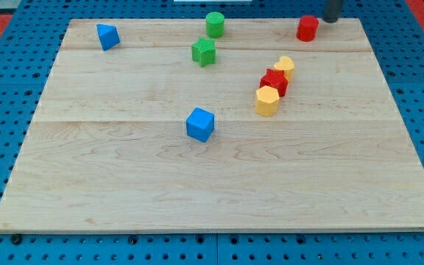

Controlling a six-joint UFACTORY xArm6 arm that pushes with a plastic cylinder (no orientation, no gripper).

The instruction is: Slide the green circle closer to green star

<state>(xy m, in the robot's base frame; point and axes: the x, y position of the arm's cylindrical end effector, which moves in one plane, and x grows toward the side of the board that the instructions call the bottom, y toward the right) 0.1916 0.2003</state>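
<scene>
The green circle (214, 24) stands near the view's top edge of the wooden board (124, 184). The green star (204, 52) sits just below it and slightly to the left, with a small gap between them. My tip (330, 20) is at the view's top right, just right of a red cylinder (308, 28) and far to the right of both green blocks. Only the rod's lower end shows.
A yellow block (284, 68), a red star (274, 82) and a yellow hexagon (267, 101) lie in a diagonal row at centre right. A blue cube (200, 124) sits mid-board. A blue triangle (107, 36) is at the top left.
</scene>
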